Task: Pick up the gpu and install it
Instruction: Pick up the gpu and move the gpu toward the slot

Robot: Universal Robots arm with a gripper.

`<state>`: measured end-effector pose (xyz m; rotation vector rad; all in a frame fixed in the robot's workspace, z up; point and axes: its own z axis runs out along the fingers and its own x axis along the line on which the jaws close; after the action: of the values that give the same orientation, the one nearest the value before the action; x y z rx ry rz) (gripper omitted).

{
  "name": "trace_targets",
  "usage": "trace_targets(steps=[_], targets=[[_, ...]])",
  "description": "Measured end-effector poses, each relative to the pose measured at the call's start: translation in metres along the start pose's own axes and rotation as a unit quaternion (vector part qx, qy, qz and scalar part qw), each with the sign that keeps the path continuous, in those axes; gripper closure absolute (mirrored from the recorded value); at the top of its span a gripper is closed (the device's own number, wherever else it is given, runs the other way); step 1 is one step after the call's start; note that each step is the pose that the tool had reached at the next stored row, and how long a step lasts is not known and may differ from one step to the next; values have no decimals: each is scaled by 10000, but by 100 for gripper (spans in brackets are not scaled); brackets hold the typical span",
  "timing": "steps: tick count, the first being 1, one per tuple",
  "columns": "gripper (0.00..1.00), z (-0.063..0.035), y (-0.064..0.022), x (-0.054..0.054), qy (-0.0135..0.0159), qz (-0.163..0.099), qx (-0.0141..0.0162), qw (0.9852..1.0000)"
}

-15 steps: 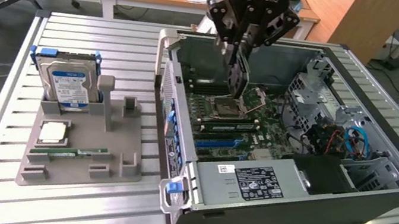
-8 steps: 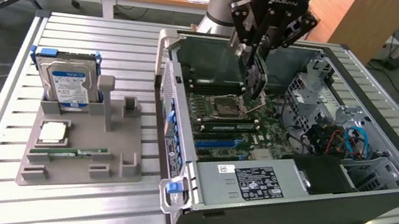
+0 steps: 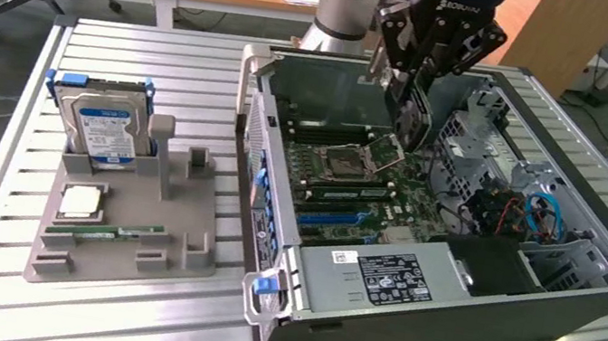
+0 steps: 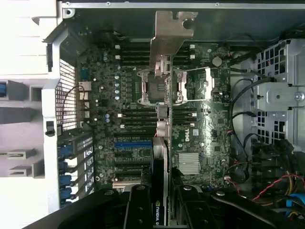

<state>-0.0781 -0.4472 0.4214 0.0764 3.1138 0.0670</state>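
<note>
**Gripper (image 4: pixel 161 202) clamped on the gpu (image 4: pixel 160 162): card is up and over the board, not seated**

Exterior view, its left side: a grey parts tray (image 3: pixel 99 265) sits on the slatted table (image 3: pixel 151 55). A hard drive (image 3: pixel 102 131) stands upright in its cradle at the tray's far end. A square processor chip (image 3: pixel 79 202) and a memory stick (image 3: pixel 104 233) lie flat nearer me, untouched.

Middle: the computer case (image 3: pixel 278 176) lies on its side with the panel off and the motherboard (image 3: pixel 368 194) facing up. The gripper (image 3: pixel 411 96) hangs inside the opening, above the processor socket (image 3: pixel 357 156). Its jaws stand mostly closed, pressing both flat faces of the gpu (image 3: pixel 412 128). The card hangs edge-on below them.

Wrist view: the card runs away from the fingers (image 4: pixel 138 205), with its silver end bracket (image 4: pixel 169 38) at the far end. It looks clear of the board, though these angles don't let me judge the gap.

The blue expansion slot (image 3: pixel 333 218) shows nothing plugged in and lies a little apart from the card.

Exterior view's right: the drive cage (image 3: pixel 565 258) and cable bundles (image 3: pixel 542 213).

My reckoning:
- Pick-up is done and the card is carried into the case.
- Install is not done. The card is not lined up over a slot, pressed home or released.
</note>
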Motion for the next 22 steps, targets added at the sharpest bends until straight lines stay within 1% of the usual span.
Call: trace_targets(steps=[7, 19, 22], targets=[[74, 6, 11, -221, 0, -1, 0, 10000], [74, 14, 26, -540, 0, -1, 0, 10000], [74, 17, 29, -602, 0, 0, 0, 10000]])
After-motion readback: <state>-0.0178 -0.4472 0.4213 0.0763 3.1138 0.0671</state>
